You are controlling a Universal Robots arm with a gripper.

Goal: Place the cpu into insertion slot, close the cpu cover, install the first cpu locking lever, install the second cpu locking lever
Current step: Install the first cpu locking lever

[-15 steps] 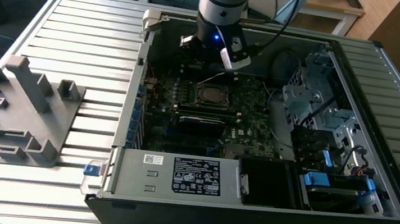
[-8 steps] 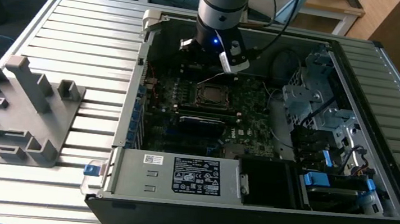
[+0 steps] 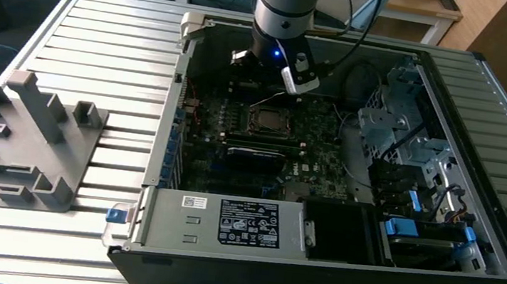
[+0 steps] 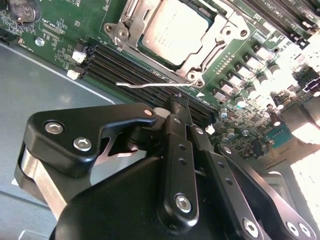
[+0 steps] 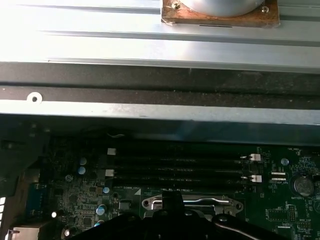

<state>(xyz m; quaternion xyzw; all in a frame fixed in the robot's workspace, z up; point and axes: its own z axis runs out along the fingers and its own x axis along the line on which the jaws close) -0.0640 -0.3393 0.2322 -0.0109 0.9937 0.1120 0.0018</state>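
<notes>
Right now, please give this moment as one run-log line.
cpu: in insertion slot | cpu cover: down over cpu | locking lever: free, sticking out | gripper: near lever end

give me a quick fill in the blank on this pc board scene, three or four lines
1. The cpu sits in the insertion ___.
2. The cpu cover framing it is ___ in colour.
3. The long memory slots between the cover and the gripper are ___ in colour.
4. The motherboard is ___ in colour.
Missing words: slot; silver; black; green.
</notes>
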